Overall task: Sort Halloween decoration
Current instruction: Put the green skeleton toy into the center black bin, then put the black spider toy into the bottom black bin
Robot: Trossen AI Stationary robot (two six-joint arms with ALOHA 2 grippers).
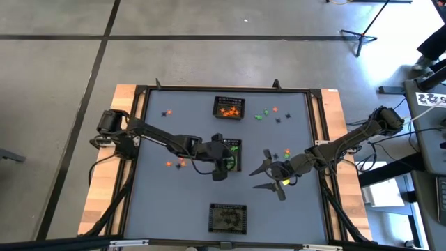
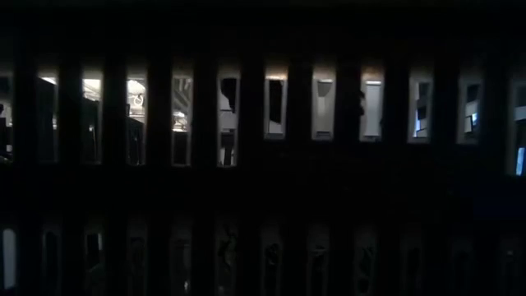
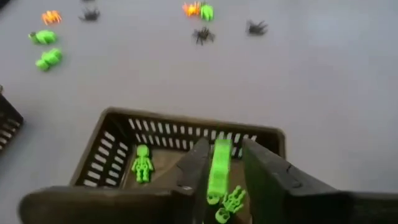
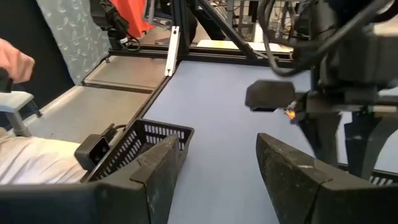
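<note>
My left gripper [image 1: 221, 166] [image 3: 225, 177] hangs over the middle black mesh basket [image 1: 231, 150] [image 3: 118, 134], fingers apart. A long green trinket [image 3: 219, 169] stands between them. Green skeleton trinkets [image 3: 142, 163] lie on the basket's floor. The far basket [image 1: 228, 108] holds orange trinkets. My right gripper [image 1: 268, 176] [image 4: 217, 180] waits open, with nothing in it, above the mat to the right of the middle basket. Loose green [image 3: 43, 37], orange [image 3: 191, 9] and black spider [image 3: 203, 34] trinkets lie on the mat. My left gripper has the long green trinket [image 3: 219, 155] upright beside the inner face of one finger [image 3: 194, 167], with a clear gap to the other finger [image 3: 267, 177]. Whether the trinket touches that finger I cannot tell. The fingers slant down into the basket from its left side.
A third mesh basket [image 1: 228, 217] [image 4: 140, 146] stands by the near edge. More trinkets lie at the far right [image 1: 261, 116], the far left [image 1: 167, 111] and left of the middle basket [image 1: 175, 163]. A person's hand [image 4: 12, 62] shows beyond the table. Dark slats fill the low view.
</note>
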